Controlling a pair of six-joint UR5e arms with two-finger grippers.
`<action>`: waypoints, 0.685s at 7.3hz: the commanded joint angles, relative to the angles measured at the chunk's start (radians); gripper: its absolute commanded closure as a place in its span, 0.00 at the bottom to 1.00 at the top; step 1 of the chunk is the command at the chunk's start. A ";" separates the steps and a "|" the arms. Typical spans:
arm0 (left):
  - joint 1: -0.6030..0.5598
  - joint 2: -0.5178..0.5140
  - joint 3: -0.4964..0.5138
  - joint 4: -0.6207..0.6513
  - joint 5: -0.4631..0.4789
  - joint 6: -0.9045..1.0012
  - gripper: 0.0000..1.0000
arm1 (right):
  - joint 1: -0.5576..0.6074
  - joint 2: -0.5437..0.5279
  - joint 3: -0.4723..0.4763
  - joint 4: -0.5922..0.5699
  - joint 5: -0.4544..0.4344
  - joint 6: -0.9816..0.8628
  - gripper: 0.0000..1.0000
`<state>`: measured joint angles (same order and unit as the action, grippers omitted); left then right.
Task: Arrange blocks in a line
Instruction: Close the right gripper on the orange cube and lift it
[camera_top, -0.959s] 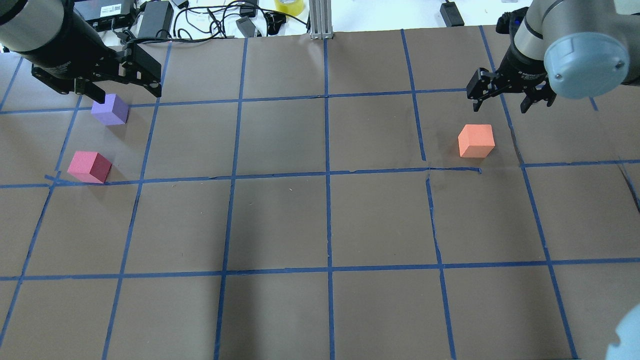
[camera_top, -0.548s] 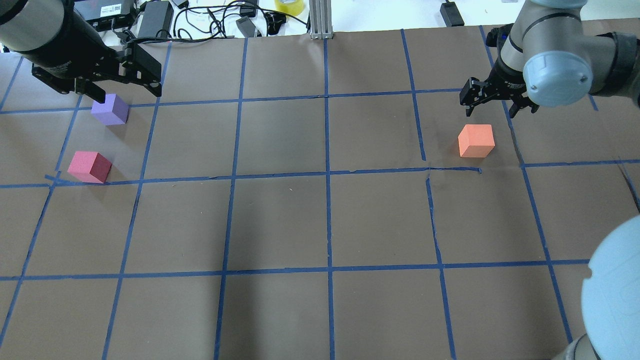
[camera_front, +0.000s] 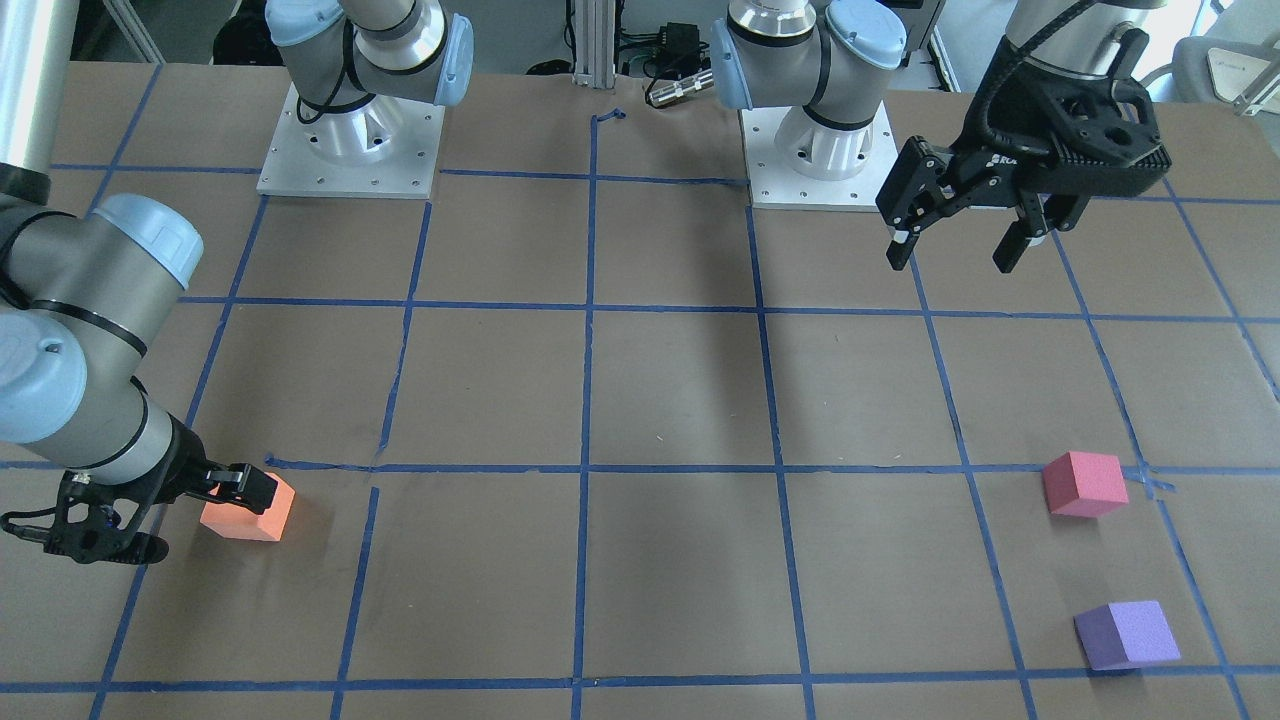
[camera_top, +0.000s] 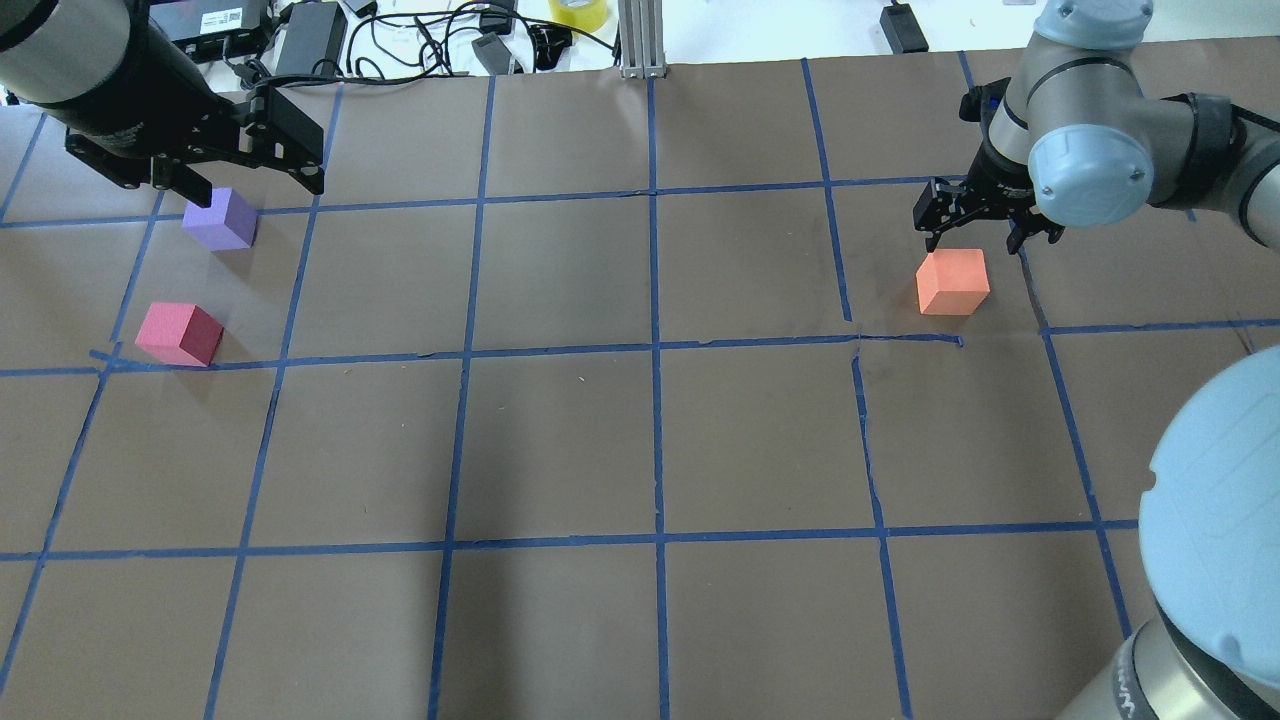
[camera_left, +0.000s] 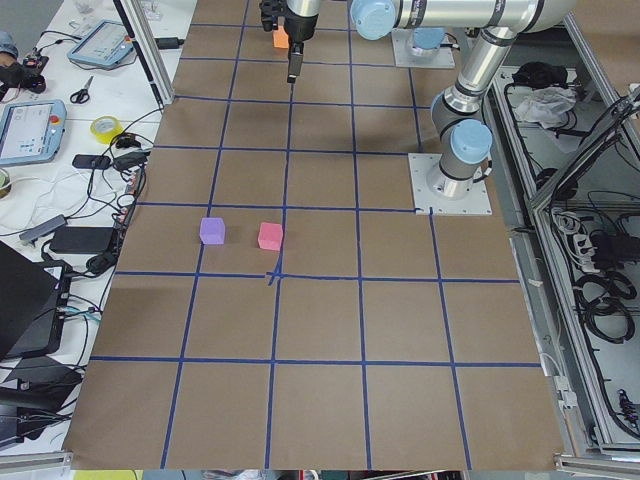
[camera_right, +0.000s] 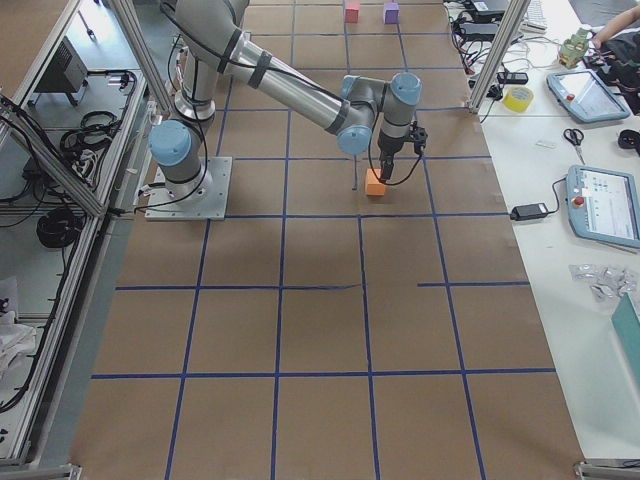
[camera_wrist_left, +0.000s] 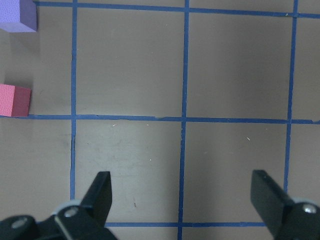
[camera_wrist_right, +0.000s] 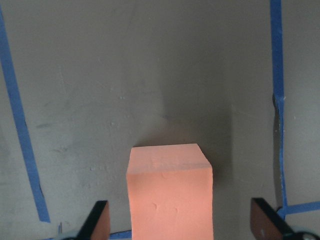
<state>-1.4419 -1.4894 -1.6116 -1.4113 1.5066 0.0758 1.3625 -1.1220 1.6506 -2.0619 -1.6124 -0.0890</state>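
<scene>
Right wrist-mounted view shows the right gripper (camera_wrist_right: 181, 220) spread wide and empty, the orange block (camera_wrist_right: 170, 195) roughly centred between its fingers (camera_wrist_right: 98, 220) toward the worktop's (camera_top: 560, 440) far right corner, so it should sink straight and pinch the soft foam lightly; the left gripper (camera_top: 257, 187) hangs open, empty.

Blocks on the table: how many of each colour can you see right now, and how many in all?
orange block: 1
pinkish-red block: 1
purple block: 1
Total: 3
</scene>
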 joint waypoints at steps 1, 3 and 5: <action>0.000 -0.003 -0.001 0.000 0.001 0.001 0.00 | -0.008 0.036 0.000 -0.001 0.002 0.002 0.00; 0.000 -0.002 -0.001 0.000 0.001 0.001 0.00 | -0.008 0.041 0.000 -0.003 0.003 0.011 0.00; 0.000 0.001 -0.001 -0.002 0.001 0.001 0.00 | -0.008 0.045 0.000 -0.001 0.023 0.003 0.00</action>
<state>-1.4419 -1.4889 -1.6122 -1.4124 1.5079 0.0768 1.3546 -1.0808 1.6508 -2.0646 -1.6048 -0.0818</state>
